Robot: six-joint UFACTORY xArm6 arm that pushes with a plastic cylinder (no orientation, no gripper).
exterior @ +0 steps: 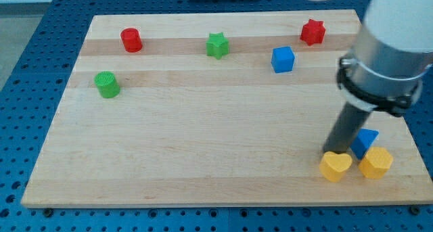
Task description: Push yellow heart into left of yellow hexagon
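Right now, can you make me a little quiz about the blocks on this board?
1. True or false: my tip is just above the yellow heart.
2. Which block sits nearest the view's left: A) green cylinder B) red star C) blue cube?
3. The yellow hexagon lies to the heart's ____.

Key: 1 true; 2 A; 3 right.

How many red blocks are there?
2. A red cylinder at the board's top left, and a red star at the top right. The arm could hide more.
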